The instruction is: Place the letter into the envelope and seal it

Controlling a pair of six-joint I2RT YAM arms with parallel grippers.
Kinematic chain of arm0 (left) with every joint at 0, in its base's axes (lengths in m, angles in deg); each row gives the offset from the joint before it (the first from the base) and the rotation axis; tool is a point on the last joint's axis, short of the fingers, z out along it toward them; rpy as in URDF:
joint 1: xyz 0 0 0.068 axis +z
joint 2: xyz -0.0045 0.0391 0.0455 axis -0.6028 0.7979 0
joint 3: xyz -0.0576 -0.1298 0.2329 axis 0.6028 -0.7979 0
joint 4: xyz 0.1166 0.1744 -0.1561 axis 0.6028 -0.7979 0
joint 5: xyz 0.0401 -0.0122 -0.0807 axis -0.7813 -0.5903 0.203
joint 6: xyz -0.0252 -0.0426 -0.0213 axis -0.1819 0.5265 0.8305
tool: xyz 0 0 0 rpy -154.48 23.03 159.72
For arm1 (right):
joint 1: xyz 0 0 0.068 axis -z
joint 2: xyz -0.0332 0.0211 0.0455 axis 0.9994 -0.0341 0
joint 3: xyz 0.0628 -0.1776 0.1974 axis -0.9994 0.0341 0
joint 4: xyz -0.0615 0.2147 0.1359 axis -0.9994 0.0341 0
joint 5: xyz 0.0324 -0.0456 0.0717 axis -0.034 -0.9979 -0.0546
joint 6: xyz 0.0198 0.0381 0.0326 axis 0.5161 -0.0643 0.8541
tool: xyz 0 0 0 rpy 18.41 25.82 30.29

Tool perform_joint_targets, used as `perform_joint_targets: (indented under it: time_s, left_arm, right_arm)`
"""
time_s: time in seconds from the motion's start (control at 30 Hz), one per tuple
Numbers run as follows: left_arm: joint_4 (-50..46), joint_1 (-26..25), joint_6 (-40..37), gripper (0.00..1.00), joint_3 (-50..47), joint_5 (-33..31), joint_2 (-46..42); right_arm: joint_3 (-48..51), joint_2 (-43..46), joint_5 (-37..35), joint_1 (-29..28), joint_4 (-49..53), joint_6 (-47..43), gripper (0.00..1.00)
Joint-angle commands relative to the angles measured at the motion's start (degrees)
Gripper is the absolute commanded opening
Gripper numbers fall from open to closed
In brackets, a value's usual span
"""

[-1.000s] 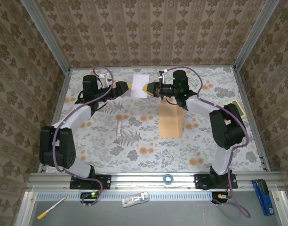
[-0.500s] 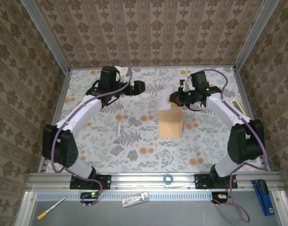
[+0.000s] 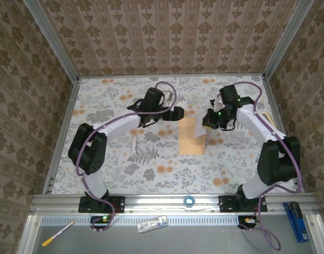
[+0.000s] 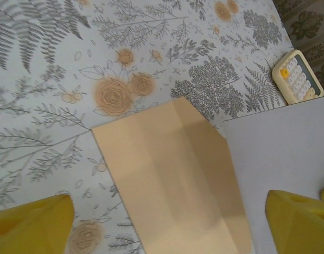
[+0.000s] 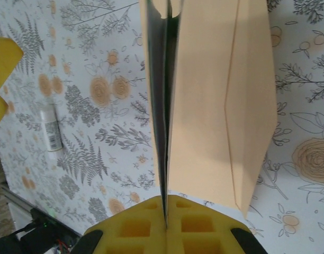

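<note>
The tan envelope (image 3: 191, 140) lies flat on the floral tablecloth, its flap side up (image 5: 225, 95). My right gripper (image 5: 166, 211) is shut on the letter (image 5: 163, 100), a thin pale sheet held on edge over the envelope's left part in the right wrist view. In the left wrist view the letter (image 4: 278, 153) is a grey-white sheet overlapping the envelope (image 4: 167, 174) on the right. My left gripper (image 4: 167, 230) hovers open over the envelope, its yellow fingers (image 4: 32, 222) wide apart and nothing between them. From above, the left gripper (image 3: 175, 114) and right gripper (image 3: 208, 119) face each other across the envelope's far end.
A small white tube (image 3: 134, 144) lies left of the envelope. The pale yellow calculator (image 4: 298, 76) sits near the table's right edge, behind the right arm. Patterned walls close in three sides. A tape roll (image 3: 189, 201) and a blue tool (image 3: 295, 214) rest by the front rail.
The right gripper has carried the letter from the back of the table down over the envelope. The left arm has swung right to the envelope's far end, jaws still open.
</note>
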Motion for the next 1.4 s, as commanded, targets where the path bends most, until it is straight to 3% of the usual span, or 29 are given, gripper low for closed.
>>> perform_joint_targets:
  time_s: [0.0,0.13,0.2,0.27,0.77,1.37]
  left_arm:
    - [2.3,-1.2,3.0,0.8,0.8,-1.5,2.6]
    - [2.3,-1.9,3.9,0.46,2.3,-1.4,5.6]
    - [1.4,-2.0,3.9,0.21,3.9,-1.6,7.2]
    - [-0.1,-2.0,3.1,0.02,6.0,-2.2,8.9]
    - [-20.2,-3.6,-5.8,0.0,24.9,-9.3,24.6]
    - [-22.2,-3.0,-6.3,0.0,26.3,-10.6,28.7]
  right_arm:
    - [1.9,0.6,-2.9,0.3,1.5,-2.0,0.0]
    - [2.8,0.2,-4.0,0.5,1.3,-2.6,0.0]
    - [3.2,-0.3,-4.1,0.7,1.2,-2.9,0.0]
    - [3.2,-0.6,-4.6,0.8,1.1,-3.3,0.0]
    - [2.5,-3.6,-9.1,1.1,0.2,-7.7,0.0]
    - [4.1,-8.3,-9.2,1.5,-4.1,-11.7,0.0]
